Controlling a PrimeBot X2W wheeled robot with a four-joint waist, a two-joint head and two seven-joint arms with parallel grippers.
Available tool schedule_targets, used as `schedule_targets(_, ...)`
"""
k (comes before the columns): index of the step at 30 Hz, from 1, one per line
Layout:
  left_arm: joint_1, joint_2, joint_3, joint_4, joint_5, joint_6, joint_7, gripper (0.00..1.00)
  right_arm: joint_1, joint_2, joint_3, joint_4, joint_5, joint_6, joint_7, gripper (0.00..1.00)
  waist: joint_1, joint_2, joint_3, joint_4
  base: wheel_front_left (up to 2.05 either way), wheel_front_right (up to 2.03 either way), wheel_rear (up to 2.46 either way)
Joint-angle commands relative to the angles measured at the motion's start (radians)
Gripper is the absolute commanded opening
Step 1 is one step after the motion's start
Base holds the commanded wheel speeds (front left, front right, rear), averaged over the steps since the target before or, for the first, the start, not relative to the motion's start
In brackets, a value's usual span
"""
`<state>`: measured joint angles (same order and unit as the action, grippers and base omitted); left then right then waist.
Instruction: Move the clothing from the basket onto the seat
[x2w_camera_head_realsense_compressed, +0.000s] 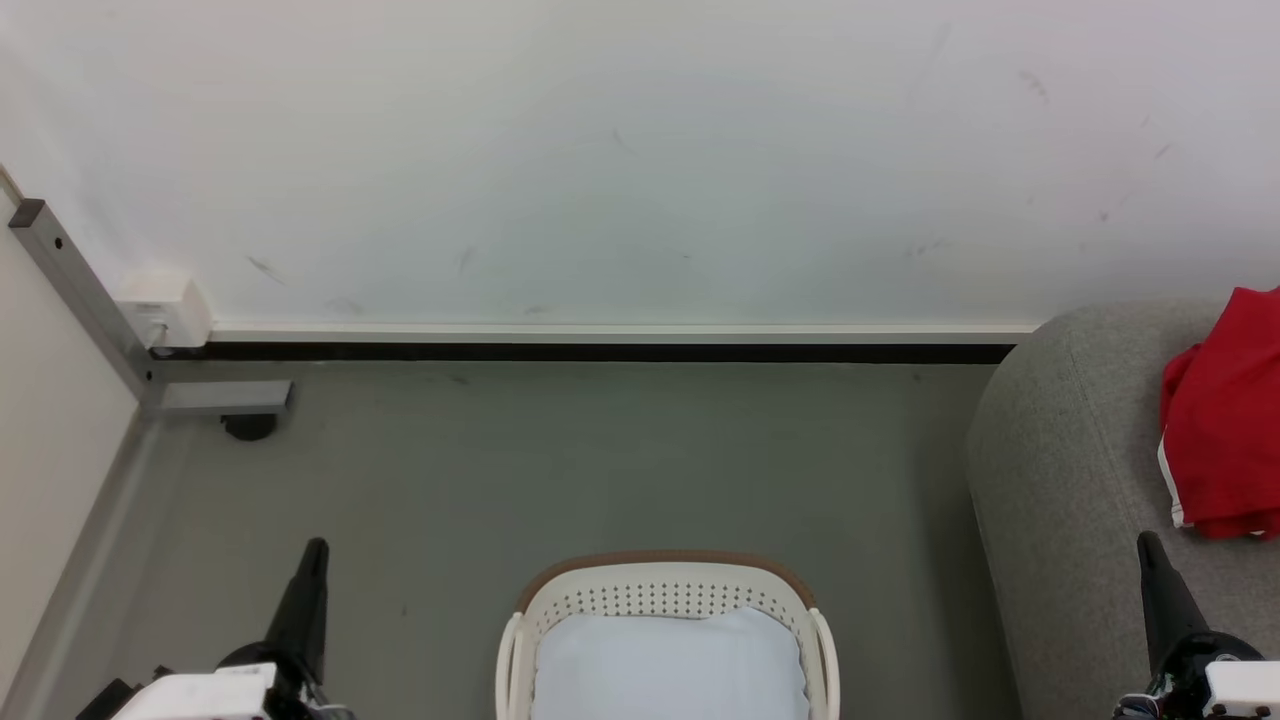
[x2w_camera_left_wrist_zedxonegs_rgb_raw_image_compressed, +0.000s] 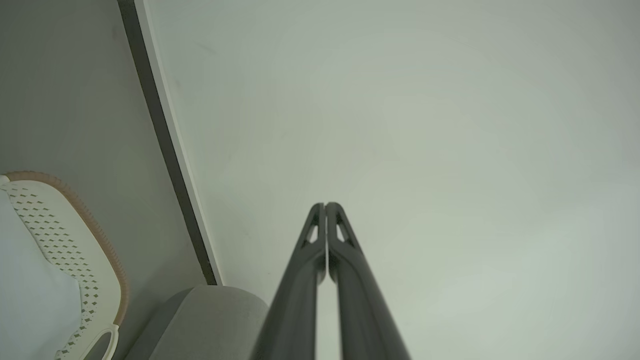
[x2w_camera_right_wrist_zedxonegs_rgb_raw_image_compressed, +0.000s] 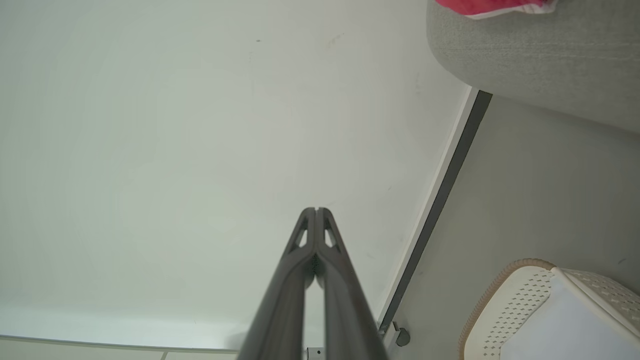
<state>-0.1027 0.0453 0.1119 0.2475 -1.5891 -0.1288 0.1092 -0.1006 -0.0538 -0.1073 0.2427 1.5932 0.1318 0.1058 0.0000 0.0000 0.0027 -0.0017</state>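
The bright red clothing (x2w_camera_head_realsense_compressed: 1225, 420) with its white trim lies bunched on the light grey seat (x2w_camera_head_realsense_compressed: 1070, 480) at the right edge; a strip of the clothing (x2w_camera_right_wrist_zedxonegs_rgb_raw_image_compressed: 492, 7) also tops the seat (x2w_camera_right_wrist_zedxonegs_rgb_raw_image_compressed: 540, 60) in the right wrist view. The white basket (x2w_camera_head_realsense_compressed: 665, 592) with a brown rim stands on the floor at bottom centre, holding just a pale blue-white pad (x2w_camera_head_realsense_compressed: 668, 665). My left gripper (x2w_camera_head_realsense_compressed: 316, 548) is shut and empty, left of the basket. My right gripper (x2w_camera_head_realsense_compressed: 1147, 542) is shut and empty in front of the seat, below the clothing. Both pairs of fingertips touch in the wrist views, left gripper (x2w_camera_left_wrist_zedxonegs_rgb_raw_image_compressed: 325, 205) and right gripper (x2w_camera_right_wrist_zedxonegs_rgb_raw_image_compressed: 316, 210).
A white wall with a dark baseboard (x2w_camera_head_realsense_compressed: 600, 351) runs behind the grey floor. A metal bracket (x2w_camera_head_realsense_compressed: 215, 397) with a black foot and a white box (x2w_camera_head_realsense_compressed: 165, 308) sit in the left corner. Open floor lies between basket and wall.
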Motion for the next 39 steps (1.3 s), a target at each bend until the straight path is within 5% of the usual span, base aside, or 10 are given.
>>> schedule_targets(1,-0.010,0.009,0.004,-0.003,-0.021,-0.003,0.007,0.00,-0.013,0.001,-0.006,0.003,0.019,-0.002,0.009,0.00,0.0000,0.0000,0.000,0.001,0.00,0.00,0.00)
schedule_targets(39,-0.010,0.009,0.004,-0.003,-0.029,-0.004,0.009,0.00,-0.013,0.003,-0.008,0.004,0.021,-0.002,0.010,0.00,0.0000,0.0000,0.000,0.002,0.00,0.00,0.00)
